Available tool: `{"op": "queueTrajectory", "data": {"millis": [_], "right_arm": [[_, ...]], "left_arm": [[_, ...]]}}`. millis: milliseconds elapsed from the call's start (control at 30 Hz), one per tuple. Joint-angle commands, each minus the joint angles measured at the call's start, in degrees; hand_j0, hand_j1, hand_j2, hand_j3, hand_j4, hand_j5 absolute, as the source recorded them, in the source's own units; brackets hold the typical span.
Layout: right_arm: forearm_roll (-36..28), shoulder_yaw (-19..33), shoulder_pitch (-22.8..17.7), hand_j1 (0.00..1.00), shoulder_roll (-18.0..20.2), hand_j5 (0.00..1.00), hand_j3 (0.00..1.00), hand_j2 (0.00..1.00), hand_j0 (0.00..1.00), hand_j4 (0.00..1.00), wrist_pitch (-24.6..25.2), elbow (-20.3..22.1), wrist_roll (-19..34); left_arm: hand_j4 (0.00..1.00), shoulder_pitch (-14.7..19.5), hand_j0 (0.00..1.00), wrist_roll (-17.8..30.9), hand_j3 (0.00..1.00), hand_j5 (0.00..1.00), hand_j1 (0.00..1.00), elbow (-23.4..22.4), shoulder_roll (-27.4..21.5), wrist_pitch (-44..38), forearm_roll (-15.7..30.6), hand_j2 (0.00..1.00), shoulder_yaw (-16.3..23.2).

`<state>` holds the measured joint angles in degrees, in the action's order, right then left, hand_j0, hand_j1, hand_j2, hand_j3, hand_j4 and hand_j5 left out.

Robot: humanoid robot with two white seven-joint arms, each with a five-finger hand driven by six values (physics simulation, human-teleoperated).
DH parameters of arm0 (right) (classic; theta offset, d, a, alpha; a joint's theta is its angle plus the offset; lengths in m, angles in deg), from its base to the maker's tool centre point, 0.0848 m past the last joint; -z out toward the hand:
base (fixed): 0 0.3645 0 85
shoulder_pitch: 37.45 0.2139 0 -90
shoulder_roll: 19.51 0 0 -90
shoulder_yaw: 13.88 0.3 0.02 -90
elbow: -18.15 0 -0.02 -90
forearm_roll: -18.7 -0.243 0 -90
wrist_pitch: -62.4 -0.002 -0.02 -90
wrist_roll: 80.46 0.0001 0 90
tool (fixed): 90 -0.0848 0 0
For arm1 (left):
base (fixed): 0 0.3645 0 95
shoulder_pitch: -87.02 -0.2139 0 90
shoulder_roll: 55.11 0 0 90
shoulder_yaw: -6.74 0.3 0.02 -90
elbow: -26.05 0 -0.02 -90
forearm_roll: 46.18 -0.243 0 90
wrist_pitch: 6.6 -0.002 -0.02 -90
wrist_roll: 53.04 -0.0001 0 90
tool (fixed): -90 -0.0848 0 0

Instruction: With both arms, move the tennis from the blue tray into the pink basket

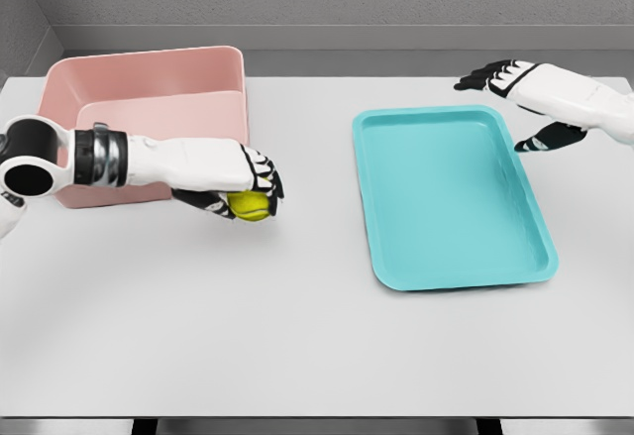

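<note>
A yellow-green tennis ball [250,205] sits in my left hand [248,192], whose fingers curl around it just above the white table, a little right of the pink basket's front right corner. The pink basket [149,64] stands at the far left with nothing showing inside it. The blue tray [451,247] lies right of centre and holds nothing. My right hand [515,108] hovers by the tray's far right corner with its fingers spread and nothing in them.
The white table [248,326] stretches wide in front of the basket and tray. A grey wall runs behind the table's far edge. My left forearm crosses in front of the basket's near wall.
</note>
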<state>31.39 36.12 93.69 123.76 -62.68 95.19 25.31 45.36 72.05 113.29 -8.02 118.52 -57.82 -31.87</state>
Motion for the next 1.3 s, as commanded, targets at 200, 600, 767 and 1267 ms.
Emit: {"op": "queueTrajectory", "data": {"millis": [200, 600, 767, 1267], "right_arm": [[-0.38, 0.09, -0.09, 1.0, 0.08, 1.0, 1.0, 1.0, 1.0, 1.0, 0.09, 0.04, -0.03], [-0.38, 0.27, -0.09, 1.0, 0.08, 1.0, 1.0, 1.0, 1.0, 1.0, 0.09, -0.22, -0.03], [-0.38, 0.27, 0.0, 1.0, 0.08, 1.0, 1.0, 1.0, 1.0, 1.0, 0.09, -0.31, -0.03], [-0.38, 0.36, 0.0, 1.0, 0.08, 1.0, 1.0, 1.0, 1.0, 1.0, 0.09, -0.22, -0.03]], "left_arm": [[0.52, 2.02, 0.52, -0.08, 0.52, 0.52, 0.52, -0.58, -1.03, -0.12, 2.59, 0.52, 0.03], [0.52, 5.63, 0.52, -0.08, 0.52, 0.52, 0.52, -6.46, -0.94, -0.12, 3.56, 0.52, -0.06], [0.52, 6.33, 0.52, -0.08, 0.52, 0.52, 0.52, -8.84, -0.85, -0.12, 3.47, 0.52, -0.06], [0.51, 10.11, 0.51, -0.08, 0.51, 0.51, 0.51, -28.08, 4.77, -0.12, 2.68, 0.51, -0.06]]}}
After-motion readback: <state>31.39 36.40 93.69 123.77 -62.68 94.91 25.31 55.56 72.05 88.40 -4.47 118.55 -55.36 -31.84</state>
